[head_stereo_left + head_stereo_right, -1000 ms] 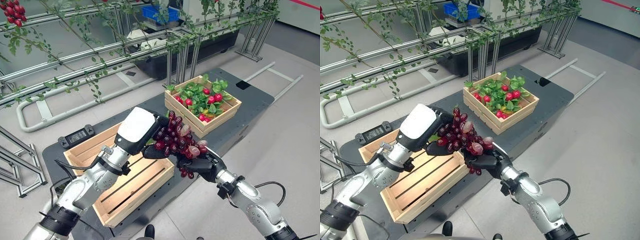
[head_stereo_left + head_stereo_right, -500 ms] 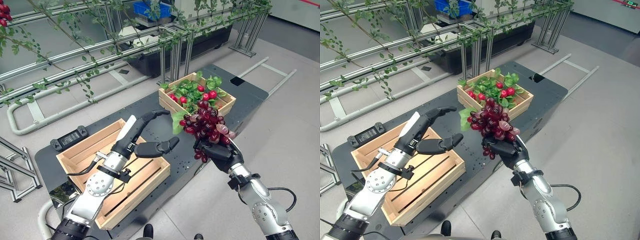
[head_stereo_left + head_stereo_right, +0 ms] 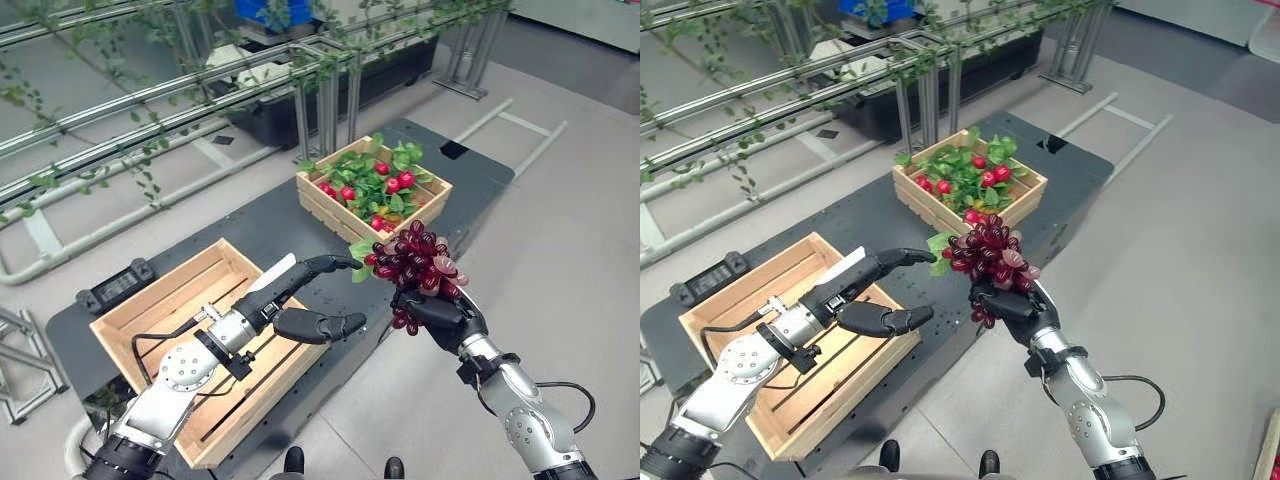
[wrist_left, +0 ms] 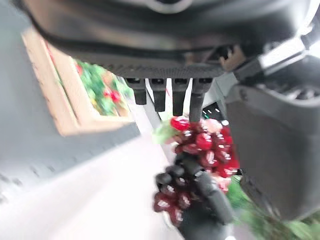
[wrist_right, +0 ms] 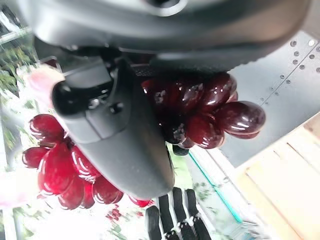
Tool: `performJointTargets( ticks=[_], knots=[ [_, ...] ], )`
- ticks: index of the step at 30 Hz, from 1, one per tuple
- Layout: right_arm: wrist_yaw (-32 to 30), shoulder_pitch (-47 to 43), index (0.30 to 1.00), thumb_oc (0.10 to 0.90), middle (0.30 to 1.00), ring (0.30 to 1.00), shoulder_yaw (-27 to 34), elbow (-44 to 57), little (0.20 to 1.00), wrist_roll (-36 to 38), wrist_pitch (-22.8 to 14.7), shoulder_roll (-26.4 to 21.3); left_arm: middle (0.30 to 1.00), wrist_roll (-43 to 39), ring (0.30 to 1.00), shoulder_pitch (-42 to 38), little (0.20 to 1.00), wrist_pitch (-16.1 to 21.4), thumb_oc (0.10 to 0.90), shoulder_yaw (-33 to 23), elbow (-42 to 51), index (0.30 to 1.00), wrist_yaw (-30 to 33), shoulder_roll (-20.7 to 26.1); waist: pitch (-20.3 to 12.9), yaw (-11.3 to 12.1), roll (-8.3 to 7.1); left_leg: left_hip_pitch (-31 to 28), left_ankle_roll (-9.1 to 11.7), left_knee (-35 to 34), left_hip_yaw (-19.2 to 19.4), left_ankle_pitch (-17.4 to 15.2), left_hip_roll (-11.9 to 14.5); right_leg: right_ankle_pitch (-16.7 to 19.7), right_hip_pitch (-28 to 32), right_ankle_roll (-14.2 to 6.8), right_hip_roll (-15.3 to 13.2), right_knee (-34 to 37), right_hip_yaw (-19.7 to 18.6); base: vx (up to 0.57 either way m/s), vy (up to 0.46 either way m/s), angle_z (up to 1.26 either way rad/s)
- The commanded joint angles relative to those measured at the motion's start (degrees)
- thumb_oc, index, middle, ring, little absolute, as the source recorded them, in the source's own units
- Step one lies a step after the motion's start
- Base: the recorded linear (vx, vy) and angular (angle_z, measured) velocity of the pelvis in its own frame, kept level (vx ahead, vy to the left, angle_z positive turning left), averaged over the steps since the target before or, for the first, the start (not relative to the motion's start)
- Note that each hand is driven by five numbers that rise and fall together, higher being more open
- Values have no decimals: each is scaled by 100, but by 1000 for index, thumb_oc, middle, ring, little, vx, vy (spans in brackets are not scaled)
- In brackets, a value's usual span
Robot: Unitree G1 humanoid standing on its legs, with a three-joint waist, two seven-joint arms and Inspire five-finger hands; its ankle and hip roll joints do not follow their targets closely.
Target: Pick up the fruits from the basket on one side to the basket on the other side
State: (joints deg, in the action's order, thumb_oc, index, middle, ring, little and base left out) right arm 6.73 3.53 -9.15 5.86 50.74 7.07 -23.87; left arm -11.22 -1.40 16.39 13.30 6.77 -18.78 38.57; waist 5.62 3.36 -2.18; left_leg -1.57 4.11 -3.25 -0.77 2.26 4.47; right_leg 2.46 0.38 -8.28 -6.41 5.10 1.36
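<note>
My right hand (image 3: 440, 316) is shut on a bunch of dark red grapes (image 3: 414, 264) with a green leaf, held above the dark platform's front edge. The grapes (image 5: 200, 112) bulge out around its thumb in the right wrist view. My left hand (image 3: 305, 298) is open, fingers and thumb spread, just left of the grapes and over the near corner of the left wooden crate (image 3: 140, 310), which is slatted and holds nothing. Behind the grapes stands the right wooden crate (image 3: 328, 210), full of green leaves and small red fruits (image 3: 392, 184).
Both crates rest on a dark perforated platform (image 3: 250, 225). A small black box (image 3: 117, 285) sits at its left rear. Metal rails with trailing vines (image 3: 180, 90) run behind. Grey floor (image 3: 560, 260) lies to the right.
The camera has shifted. My right hand has carried the grapes to the right. My left hand has opened and has dropped a little toward the left crate.
</note>
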Motion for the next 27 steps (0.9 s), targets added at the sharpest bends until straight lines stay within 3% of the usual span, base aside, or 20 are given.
performJointTargets(
  ticks=[1,3,5,8,12,14,15,17,20,24,25,27],
  knots=[
    [251,-895,300,400,300,300,23,397,300,556,-830,17,900,-531,900,-572,900,397,800,-126,508,900,124,-187,-157,82,-74,45,-211,939,-748,-794,-645,87,58,125,188,-10,-409,-54,268,-119],
    [149,-943,300,400,300,300,-65,318,300,641,-844,62,900,-771,900,-597,900,466,800,-137,507,900,-145,-196,-140,74,-31,-39,-274,867,-706,-818,-739,139,63,76,148,-10,-530,-75,310,-128],
    [121,-1001,300,400,300,300,-172,187,300,753,-885,206,900,-959,900,-803,900,505,800,66,386,900,-394,-326,-130,-83,12,-228,-387,686,-490,-866,-810,330,-94,-61,-1,-10,-630,-113,424,-73],
    [161,-956,300,400,300,300,-157,88,300,764,-792,323,900,-1107,900,-947,900,639,800,247,260,900,-583,-405,-34,-236,70,-411,-536,529,-460,-948,-986,469,-411,-260,-188,-340,-757,-115,391,-38],
    [325,-857,300,400,300,300,-90,-144,300,972,-747,397,900,-1196,900,-1069,900,686,800,433,207,900,-839,-557,100,-366,93,-520,-647,548,-385,-1066,-1149,711,-683,-329,-362,-591,-774,-98,276,-43],
    [432,-832,300,400,300,300,-134,-175,300,1132,-629,421,900,-1309,900,-1079,900,564,800,515,245,900,-841,-567,182,-392,128,-649,-673,451,-210,-1073,-1114,778,-777,-354,-434,-777,-383,-92,180,-51],
    [433,-837,300,400,300,300,-134,-176,300,1132,-630,422,900,-1309,900,-1083,900,564,800,512,244,900,-841,-566,184,-383,113,-628,-670,454,-197,-1049,-1128,804,-802,-352,-443,-779,-402,-83,123,-56],
    [572,-892,300,400,300,300,-184,-205,300,1107,-566,334,900,-1446,900,-1114,900,555,800,616,246,900,-759,-493,196,-411,190,-723,-729,93,89,-843,-979,644,-800,-357,-382,-1179,-11,-109,77,-77],
    [551,-917,300,400,300,300,-174,-204,300,1115,-609,274,900,-1491,900,-1111,900,581,800,648,271,900,-700,-467,196,-389,206,-705,-757,6,227,-744,-923,548,-808,-336,-386,-1439,160,-89,4,-75],
    [721,-1111,300,400,300,300,-236,-271,300,1053,-544,376,900,-1207,900,-1150,900,567,800,675,374,900,-420,-465,144,-161,193,-528,-818,-143,602,-565,-756,273,-562,-217,-608,-1911,861,-112,-112,-49],
    [722,-1111,300,400,300,300,-236,-272,300,1053,-545,377,900,-1208,900,-1152,900,568,800,676,373,900,-420,-463,149,-157,190,-535,-819,-142,605,-568,-758,267,-559,-218,-610,-1917,856,-107,-230,-77],
    [764,-1194,300,400,300,300,-337,-301,300,992,-595,391,900,-1300,900,-1169,900,537,800,586,394,900,-423,-409,71,-10,160,-456,-764,-167,856,-546,-649,182,-316,-203,-766,-1844,1274,-86,-230,-63]
  ],
)
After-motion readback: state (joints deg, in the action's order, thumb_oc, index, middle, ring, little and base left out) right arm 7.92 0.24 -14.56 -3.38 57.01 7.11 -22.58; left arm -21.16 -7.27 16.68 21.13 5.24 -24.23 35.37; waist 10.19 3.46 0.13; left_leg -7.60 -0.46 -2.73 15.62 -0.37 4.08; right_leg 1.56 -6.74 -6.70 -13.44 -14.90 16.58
